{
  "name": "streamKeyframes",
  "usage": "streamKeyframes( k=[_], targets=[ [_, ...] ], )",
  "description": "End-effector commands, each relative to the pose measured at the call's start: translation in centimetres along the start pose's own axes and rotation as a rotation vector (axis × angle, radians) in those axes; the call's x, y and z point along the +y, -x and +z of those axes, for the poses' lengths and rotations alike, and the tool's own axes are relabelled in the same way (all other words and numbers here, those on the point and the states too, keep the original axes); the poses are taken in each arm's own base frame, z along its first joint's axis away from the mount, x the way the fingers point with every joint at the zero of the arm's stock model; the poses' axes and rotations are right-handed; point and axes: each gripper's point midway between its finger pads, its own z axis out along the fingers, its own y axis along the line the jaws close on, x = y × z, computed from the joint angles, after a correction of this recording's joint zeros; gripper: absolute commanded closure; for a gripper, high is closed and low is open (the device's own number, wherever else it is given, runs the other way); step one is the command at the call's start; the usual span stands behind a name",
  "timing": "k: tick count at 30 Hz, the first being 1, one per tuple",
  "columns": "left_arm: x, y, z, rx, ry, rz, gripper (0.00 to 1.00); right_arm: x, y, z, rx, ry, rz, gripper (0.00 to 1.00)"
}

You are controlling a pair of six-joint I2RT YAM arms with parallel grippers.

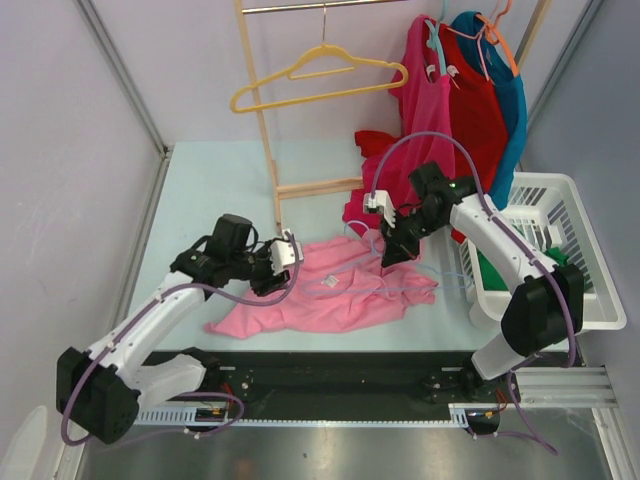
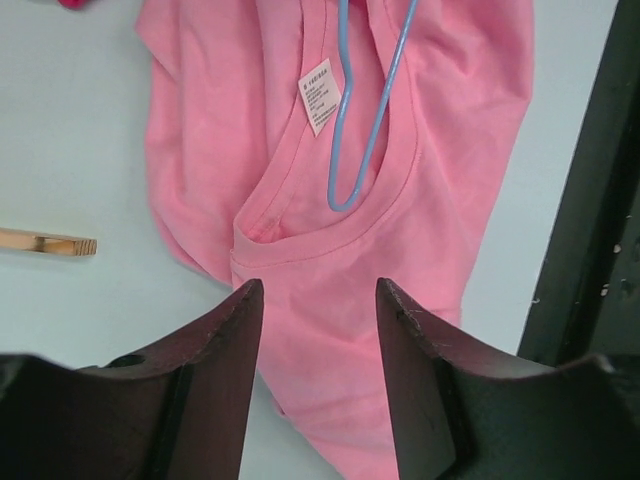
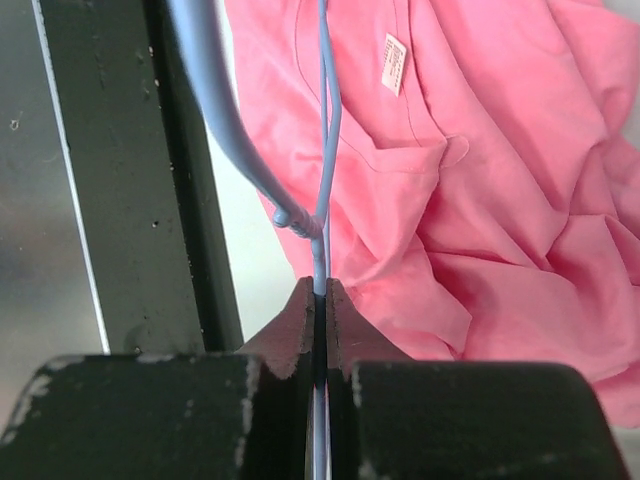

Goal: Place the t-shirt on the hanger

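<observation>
**A:** Which step are we at?

**B:** Early in the threading, I'd judge. The t-shirt (image 1: 330, 290) lies rumpled on the table (image 1: 210, 190) between the two arms. The hanger (image 3: 319, 260) lies across it, with one shoulder end resting in the neck opening, near the tag (image 2: 320, 95). That end does not look tucked under the front cloth yet.

**A:** And the grippers?

**B:** The right gripper (image 3: 320, 290) is pinched tight on the hanger's thin wire, just beside where the hook joins. The left gripper (image 2: 318, 290) hovers over the near edge of the collar with its jaws apart, holding nothing.

**A:** What does the next move call for?

**B:** Probably the left gripper must come down and pinch one layer of the collar. Lifting that layer would let the right push the hanger end under it and into a shoulder. The wire is slim, so it may twist in the grip.

**A:** Count things, biggest first.

**B:** One table, one wooden rack (image 1: 268, 150) and one white basket (image 1: 545, 200). There are four shirts:
- the pink t-shirt on the table
- a magenta shirt (image 1: 425, 110), hung up
- a red shirt (image 1: 475, 110), hung up
- a blue shirt (image 1: 515, 120), hung up

I'm sure of three hangers: the lavender hanger, a yellow hanger (image 1: 320, 94) and an orange hanger (image 1: 505, 52). There may be more under the hung shirts, but it's too crowded there to tell. There is one tag.
</observation>
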Motion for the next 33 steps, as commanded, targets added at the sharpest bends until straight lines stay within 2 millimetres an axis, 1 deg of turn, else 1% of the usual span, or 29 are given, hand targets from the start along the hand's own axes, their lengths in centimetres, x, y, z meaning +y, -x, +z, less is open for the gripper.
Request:
streamKeyframes(
  k=[1,2,5,8,9,12,16,17,19,20,22,23,25,26,27,29,30,31,33],
  targets=[
    [2.0,-0.1,1.5,0.000,0.020,0.134,0.47,-1.6,0.0,0.8,-0.011,-0.017,-0.011,1.00],
    [2.4,-0.5,2.1,0.012,0.015,0.140,0.48,-2.1,0.4,1.0,-0.028,-0.028,-0.018,1.00],
    [3.3,-1.6,3.2,0.050,0.019,0.176,0.50,-2.7,1.0,1.7,-0.049,-0.037,-0.003,1.00],
    [3.8,-2.8,4.0,0.091,0.010,0.208,0.50,-3.0,0.8,2.3,-0.050,-0.038,0.010,1.00],
    [3.7,-3.6,4.6,0.115,-0.009,0.218,0.49,-3.1,0.7,2.5,-0.044,-0.039,0.010,1.00],
    [3.8,-4.7,5.4,0.140,-0.023,0.229,0.50,-3.2,0.6,3.0,-0.038,-0.040,0.011,1.00],
    [4.6,-5.4,6.4,0.162,-0.015,0.227,0.50,-3.2,0.9,3.4,-0.043,-0.036,0.005,1.00],
    [4.9,-5.5,6.5,0.167,-0.008,0.235,0.51,-3.2,1.0,3.6,-0.046,-0.033,0.004,1.00],
    [5.1,-5.7,6.9,0.176,-0.014,0.238,0.57,-3.0,1.0,4.0,-0.041,-0.024,0.004,1.00],
    [5.3,-5.7,6.9,0.177,-0.009,0.243,0.64,-3.1,1.0,4.1,-0.042,-0.022,0.003,1.00],
    [5.5,-5.2,7.1,0.163,-0.012,0.248,0.73,-3.1,1.0,4.5,-0.043,-0.010,0.017,1.00],
    [5.1,-5.3,7.1,0.160,-0.034,0.249,0.79,-3.2,1.2,4.7,-0.048,-0.006,0.020,1.00],
    [4.8,-5.0,7.0,0.156,-0.061,0.249,0.85,-3.4,1.4,4.8,-0.060,-0.002,0.039,1.00],
    [4.1,-5.3,6.8,0.169,-0.098,0.256,0.92,-3.5,1.6,4.9,-0.064,-0.004,0.037,1.00],
    [4.2,-4.7,6.6,0.156,-0.107,0.267,0.95,-3.7,1.6,5.0,-0.068,-0.001,0.041,1.00],
    [3.9,-4.3,6.1,0.159,-0.126,0.266,1.00,-3.9,1.8,5.2,-0.072,-0.002,0.041,1.00],
    [4.0,-3.6,5.9,0.144,-0.124,0.271,1.00,-4.0,1.8,5.4,-0.072,0.003,0.045,1.00],
    [3.8,-3.5,5.6,0.147,-0.131,0.265,1.00,-4.1,2.0,5.6,-0.077,0.002,0.044,1.00],
    [4.0,-2.7,5.3,0.128,-0.121,0.269,1.00,-4.1,2.1,5.8,-0.083,0.007,0.045,1.00]
  ],
)
